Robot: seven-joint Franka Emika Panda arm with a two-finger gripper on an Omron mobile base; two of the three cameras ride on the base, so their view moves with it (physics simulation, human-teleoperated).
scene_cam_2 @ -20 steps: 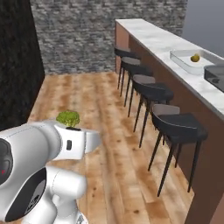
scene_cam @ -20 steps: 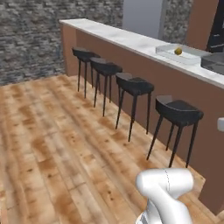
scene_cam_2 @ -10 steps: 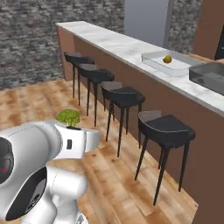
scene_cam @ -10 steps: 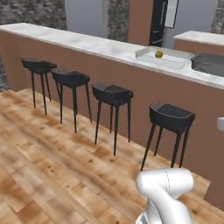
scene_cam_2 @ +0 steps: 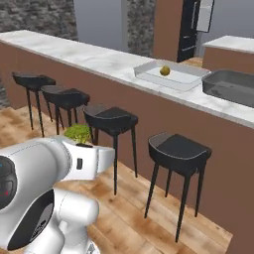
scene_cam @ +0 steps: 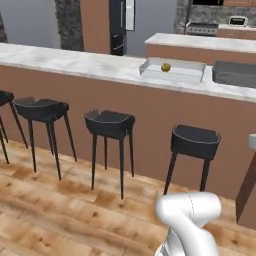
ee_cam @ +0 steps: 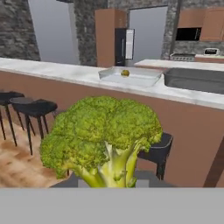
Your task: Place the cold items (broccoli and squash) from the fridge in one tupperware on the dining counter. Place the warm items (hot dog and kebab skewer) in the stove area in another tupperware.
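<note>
My gripper [ee_cam: 109, 180] is shut on the broccoli [ee_cam: 105, 131], a green floret with a pale stalk that hides the fingertips. In the right base view the broccoli [scene_cam_2: 78, 133] rides on top of the hand, low and short of the stools. The squash [scene_cam: 165, 67] [scene_cam_2: 165, 71] [ee_cam: 125, 73] lies in the clear tupperware [scene_cam: 187, 77] [scene_cam_2: 149, 74] [ee_cam: 142, 79] on the dining counter [scene_cam: 75, 62] [scene_cam_2: 99, 57] [ee_cam: 52, 70]. Right beside it stands the dark grey tupperware [scene_cam: 235, 75] [scene_cam_2: 228, 87] [ee_cam: 192, 78].
Black stools [scene_cam: 110, 122] [scene_cam_2: 178, 149] line the brown front of the counter between me and the trays. Behind the counter stand the black fridge [scene_cam: 117, 27] [scene_cam_2: 188, 27] [ee_cam: 120, 46], a shorter marble island [scene_cam: 200, 42] and the stove [scene_cam: 202, 27]. Wood floor lies around my base.
The whole scene has shifted: the base has turned and driven nearer, so the counter now faces me and the trays look closer. The broccoli stays in the gripper.
</note>
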